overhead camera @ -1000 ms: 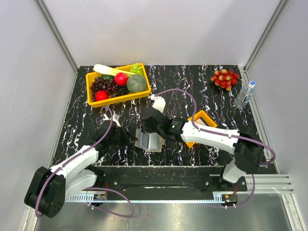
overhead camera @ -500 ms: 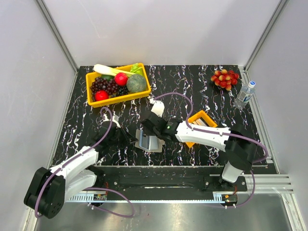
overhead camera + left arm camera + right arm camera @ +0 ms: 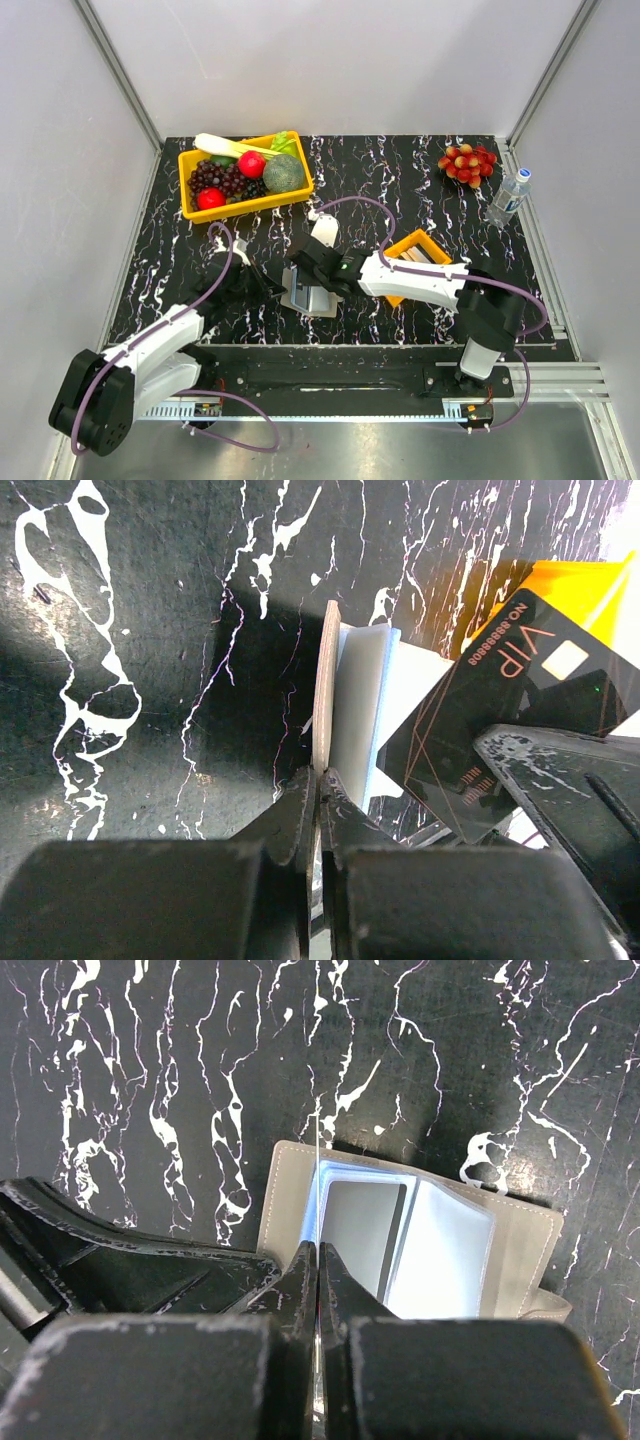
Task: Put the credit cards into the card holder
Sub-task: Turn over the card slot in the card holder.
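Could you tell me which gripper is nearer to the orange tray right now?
Right. The right gripper, jaws shut on a card over the open card holder, sits just left of the tray. The left gripper, pinching the holder's left cover, lies farther left.

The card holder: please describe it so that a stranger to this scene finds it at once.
On the black marbled table, look near the front edge, left of the small orange tray. The card holder is open there: the only flat taupe-grey thing, with pale blue pockets inside.
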Controlling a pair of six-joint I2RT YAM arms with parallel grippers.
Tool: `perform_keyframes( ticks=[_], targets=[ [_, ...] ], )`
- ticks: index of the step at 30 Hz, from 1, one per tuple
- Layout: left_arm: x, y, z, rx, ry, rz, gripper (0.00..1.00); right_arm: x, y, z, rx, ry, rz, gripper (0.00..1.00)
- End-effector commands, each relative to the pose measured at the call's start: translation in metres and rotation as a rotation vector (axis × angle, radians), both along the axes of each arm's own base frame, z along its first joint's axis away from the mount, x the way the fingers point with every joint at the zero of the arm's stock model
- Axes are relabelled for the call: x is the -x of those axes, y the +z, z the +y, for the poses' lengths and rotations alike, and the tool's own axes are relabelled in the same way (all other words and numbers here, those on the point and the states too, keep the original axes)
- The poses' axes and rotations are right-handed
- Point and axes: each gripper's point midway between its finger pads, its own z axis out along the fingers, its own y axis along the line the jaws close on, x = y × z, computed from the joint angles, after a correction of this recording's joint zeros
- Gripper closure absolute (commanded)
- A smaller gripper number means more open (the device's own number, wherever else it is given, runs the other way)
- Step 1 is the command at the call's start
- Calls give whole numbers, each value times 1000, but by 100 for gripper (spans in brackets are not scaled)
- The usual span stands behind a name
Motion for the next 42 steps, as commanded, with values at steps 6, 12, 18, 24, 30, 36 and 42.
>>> perform_keyframes(
  ticks=[6,12,18,24,30,36,42],
  targets=[
    [-8,11,-3,27,18,-49,100,-1,24,20,-84,18,-29,100],
    [-8,11,-4,25,15,-48,100,1,26,22,-89,25,-35,100],
    [-7,12,-5,28,13,-50,100,2,16,23,-71,31,-18,100],
    [-8,15,-5,32,12,-58,100,1,4,18,-5,29,-15,100],
    [-8,15,-6,31,10,-61,100,2,0,15,67,38,-38,100],
    [-7,13,-5,26,15,-54,100,-2,11,9,115,28,-83,100],
    [-4,2,2,-13,29,-28,100,5,3,-12,179,34,-74,100]
  ],
)
